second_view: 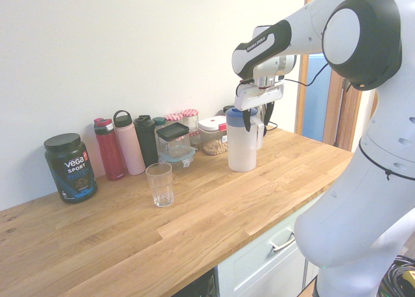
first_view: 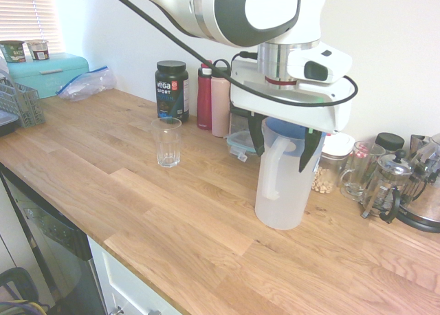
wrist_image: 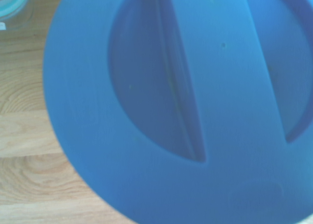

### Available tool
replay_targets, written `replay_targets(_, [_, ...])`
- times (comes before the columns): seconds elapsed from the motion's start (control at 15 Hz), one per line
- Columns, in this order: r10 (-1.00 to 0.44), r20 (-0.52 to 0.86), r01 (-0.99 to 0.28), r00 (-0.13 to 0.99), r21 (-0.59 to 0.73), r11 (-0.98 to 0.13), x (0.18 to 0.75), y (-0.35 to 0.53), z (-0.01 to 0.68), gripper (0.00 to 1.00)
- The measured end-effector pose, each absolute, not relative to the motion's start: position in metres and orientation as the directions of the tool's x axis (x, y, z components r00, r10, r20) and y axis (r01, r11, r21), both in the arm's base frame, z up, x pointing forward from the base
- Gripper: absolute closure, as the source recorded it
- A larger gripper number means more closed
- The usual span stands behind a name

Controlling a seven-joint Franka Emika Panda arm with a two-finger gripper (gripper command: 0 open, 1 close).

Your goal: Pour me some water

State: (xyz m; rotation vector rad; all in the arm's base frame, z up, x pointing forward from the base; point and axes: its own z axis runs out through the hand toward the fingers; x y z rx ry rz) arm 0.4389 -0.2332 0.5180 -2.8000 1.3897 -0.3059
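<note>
Gripper (first_view: 287, 146) sits directly over the jug (first_view: 283, 191), fingers (first_view: 256, 135) straddling the handle, one each side. Spread wide, and whether the pads touch the plastic can't be told from ext views. Reads as open around the handle, no firm clamp visible.

Jug: tall frosted-white plastic, blue lid (wrist_image: 176, 106), handle twd the glass side in 1st ext view. Upright, base flat on the wooden counter (first_view: 172, 219). Water (second_view: 241, 157) inside shows only as a faint grey tint thru the wall; lvl not readable.

Wrist cam is nearly all blue lid, blurred, w/ a raised bar across the recessed centre. Bit of counter grain at the edge.

Glass (first_view: 167, 142) stands upright, looks empty, well apart from the jug, out in front of the bottle row.

Bkgd along the wall: black Vega tub (first_view: 172, 90), red bottle (first_view: 204, 98), pink bottle (first_view: 221, 100), dark bottle (second_view: 146, 140), jars and a clear container (second_view: 175, 144). Behind the jug on its far side: glass mug (first_view: 361, 170), french press (first_view: 390, 186). Teal bread box (first_view: 48, 73) at the far end.
</note>
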Motion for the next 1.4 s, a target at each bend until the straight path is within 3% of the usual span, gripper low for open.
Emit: replay_targets(1.4, [-0.780,0.164,-0.779,0.604,-0.083,-0.621,0.4473,-0.2327,0.5131,1.00])
